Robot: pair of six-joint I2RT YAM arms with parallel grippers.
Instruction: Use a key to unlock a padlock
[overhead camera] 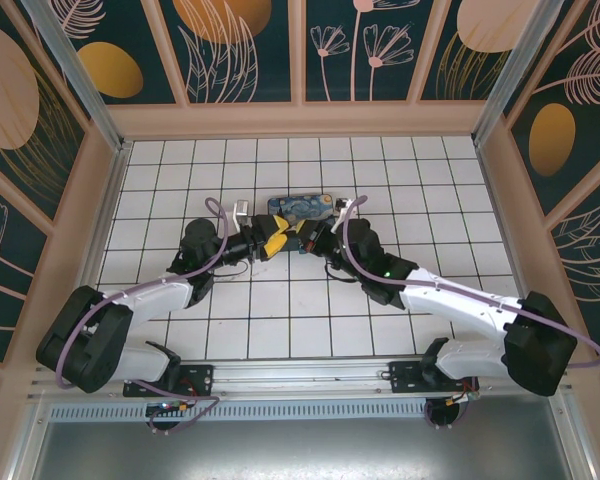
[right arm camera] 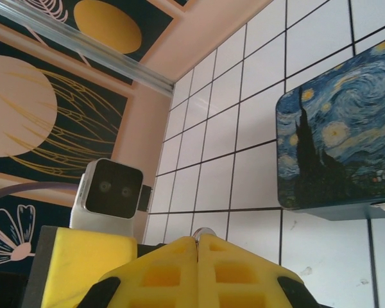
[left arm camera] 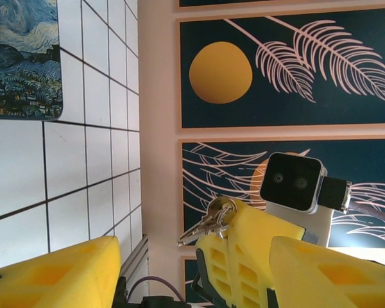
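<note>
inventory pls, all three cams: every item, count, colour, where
key: on one ring, silvery, pinched at the tips of the right gripper
box: 1, starry-night print, mid-floor, just beyond both grippers
floor tiles: many, white with dark grout
wall panels: several, dark teal with orange discs, around the floor
cables: 2, purple, along the arms
wrist cameras: 2, white and black, one per wrist
left gripper: 1, yellow fingers, open
right gripper: 1, yellow fingers, shut on the key
</note>
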